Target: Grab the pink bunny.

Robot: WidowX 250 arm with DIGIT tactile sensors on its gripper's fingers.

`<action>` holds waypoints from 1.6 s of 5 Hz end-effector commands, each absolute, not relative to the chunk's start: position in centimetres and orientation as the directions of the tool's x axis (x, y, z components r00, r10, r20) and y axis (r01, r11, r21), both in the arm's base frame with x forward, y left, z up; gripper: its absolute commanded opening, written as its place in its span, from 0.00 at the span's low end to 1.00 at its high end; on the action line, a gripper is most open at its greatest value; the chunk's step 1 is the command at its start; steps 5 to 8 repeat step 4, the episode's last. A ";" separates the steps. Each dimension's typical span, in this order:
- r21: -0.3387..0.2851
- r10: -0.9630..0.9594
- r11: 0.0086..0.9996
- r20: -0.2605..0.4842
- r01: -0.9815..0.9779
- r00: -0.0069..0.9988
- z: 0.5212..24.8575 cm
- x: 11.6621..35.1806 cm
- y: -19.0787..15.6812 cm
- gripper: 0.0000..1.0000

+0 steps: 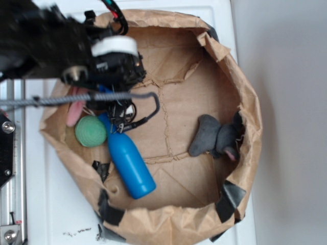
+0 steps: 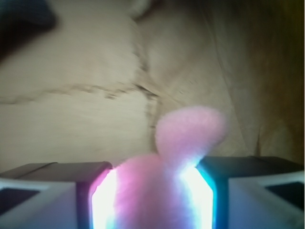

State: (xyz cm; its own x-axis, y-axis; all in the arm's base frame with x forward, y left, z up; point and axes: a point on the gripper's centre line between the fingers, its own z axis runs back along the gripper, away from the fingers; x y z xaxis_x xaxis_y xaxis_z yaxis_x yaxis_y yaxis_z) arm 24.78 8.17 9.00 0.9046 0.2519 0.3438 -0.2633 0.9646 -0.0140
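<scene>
Small light-pink fuzzy plush bunny (image 2: pixel 164 181) sits between the two pads of the end effector (image 2: pixel 152 200). Wrist view: soft pile pressed against both lit pads, one rounded lobe (ear or limb, can't tell) poking up above them. Pads nearly closed on the plush, narrow gap filled by it, so it reads as a pinch grip on the bunny; judged held, likely grasped by soft body since plush squashes and gives the pads purchase.

Exterior view: bunny (image 1: pixel 75 112) shows only as a pink strip hanging under the black arm, at the left edge of the brown crumpled paper-bag basin (image 1: pixel 204 56), rest hidden by the arm. Whether it is lifted clear of the paper or touching it, cannot tell.

Just below the bunny: green round matte ball (image 1: pixel 91 131), near or touching it. Right of the ball: blue smooth plastic bottle (image 1: pixel 130 163) lying on its side, neck towards the end effector, hard and slick. Well apart from the bunny, across the basin by its right wall: dark grey plush animal (image 1: pixel 214 137) with a bit of pink, slumped against the paper.

Basin paper creased, torn, rim patched with black tape; it rests on a white table (image 1: pixel 56 204).

Task looks close to done; the risk is the plush slipping if only an ear is caught.
</scene>
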 end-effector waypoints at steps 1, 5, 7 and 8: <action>-0.113 0.219 0.975 0.357 -0.191 0.908 17.0 26.0 7.0 0.00; -0.226 0.207 0.966 0.363 -0.130 0.908 19.7 26.7 7.1 0.00; -0.226 0.207 0.966 0.363 -0.130 0.908 19.7 26.7 7.1 0.00; -0.226 0.207 0.966 0.363 -0.130 0.908 19.7 26.7 7.1 0.00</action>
